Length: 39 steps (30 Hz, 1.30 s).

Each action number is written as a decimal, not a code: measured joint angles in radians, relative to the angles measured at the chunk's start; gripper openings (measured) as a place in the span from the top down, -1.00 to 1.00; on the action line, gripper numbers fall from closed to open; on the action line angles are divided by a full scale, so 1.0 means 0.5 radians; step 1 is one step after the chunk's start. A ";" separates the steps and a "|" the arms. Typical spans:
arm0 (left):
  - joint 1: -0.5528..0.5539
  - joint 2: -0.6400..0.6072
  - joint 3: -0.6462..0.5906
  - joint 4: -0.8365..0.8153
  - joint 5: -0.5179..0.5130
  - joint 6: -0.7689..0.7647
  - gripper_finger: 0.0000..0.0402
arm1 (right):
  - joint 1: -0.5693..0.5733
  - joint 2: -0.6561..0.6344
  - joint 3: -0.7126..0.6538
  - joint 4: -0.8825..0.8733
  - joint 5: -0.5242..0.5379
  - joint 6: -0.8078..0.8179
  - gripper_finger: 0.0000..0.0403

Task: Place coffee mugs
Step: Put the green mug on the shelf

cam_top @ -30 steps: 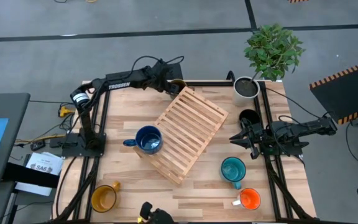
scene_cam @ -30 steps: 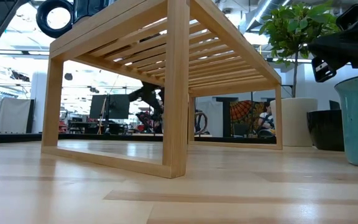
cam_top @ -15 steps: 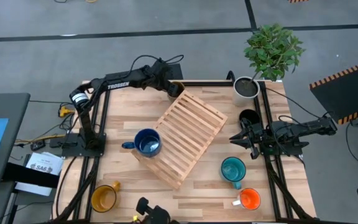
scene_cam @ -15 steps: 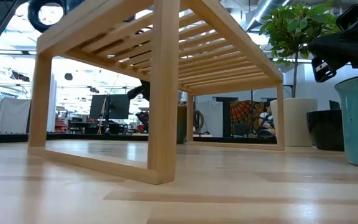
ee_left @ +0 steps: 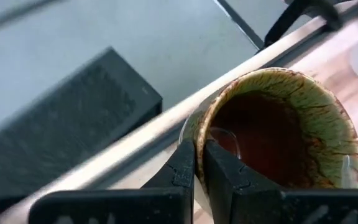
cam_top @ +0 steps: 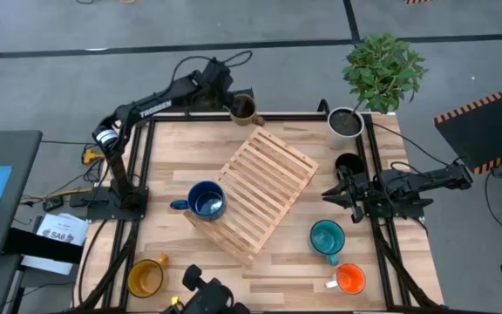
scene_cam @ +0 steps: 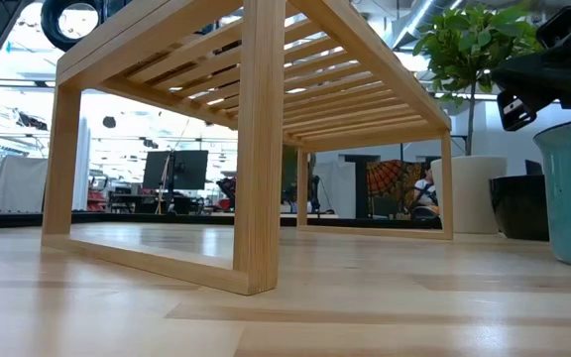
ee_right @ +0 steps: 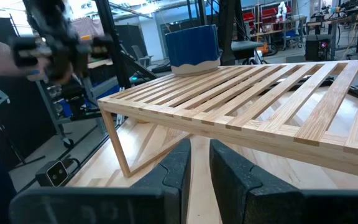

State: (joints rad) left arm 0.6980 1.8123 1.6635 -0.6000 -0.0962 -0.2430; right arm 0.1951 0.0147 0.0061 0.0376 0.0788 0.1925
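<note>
Six mugs: the left gripper (cam_top: 231, 104) is pinched on the wall of a glazed olive-brown mug (cam_top: 244, 108) at the table's far edge; the dark blue mug (cam_top: 207, 198) sits on the slatted wooden rack (cam_top: 264, 183); black (cam_top: 349, 163), teal (cam_top: 327, 237), orange (cam_top: 349, 278) and yellow (cam_top: 145, 277) mugs stand on the table. Only the left wrist view shows the olive mug's dark brown inside (ee_left: 272, 134). The right gripper (cam_top: 336, 193), fingers nearly together and empty, waits beside the black mug

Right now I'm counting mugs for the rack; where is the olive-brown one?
In the high view, the olive-brown mug is at the table's far edge, held by the left gripper, just beyond the wooden rack's far corner.
</note>
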 joint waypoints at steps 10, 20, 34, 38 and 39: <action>-0.011 -0.282 0.702 -0.546 0.258 0.542 0.99 | 0.000 0.000 0.000 0.000 0.000 0.000 0.57; -0.346 -0.552 0.814 -1.428 0.715 0.936 0.99 | -0.001 0.000 0.000 0.000 0.000 0.000 0.57; -0.942 -0.426 0.813 -1.263 0.305 0.785 0.99 | -0.001 0.000 0.000 0.000 0.000 0.000 0.57; -0.926 -0.328 0.812 -1.276 0.421 0.799 0.99 | 0.000 0.000 0.000 0.000 0.000 0.000 0.57; -0.917 -0.300 0.812 -1.285 0.440 0.799 0.99 | 0.000 0.000 0.000 0.000 0.000 0.000 0.57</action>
State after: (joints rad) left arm 0.2393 1.6625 2.0697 -1.2422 0.1240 0.1562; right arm 0.1951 0.0147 0.0059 0.0376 0.0788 0.1925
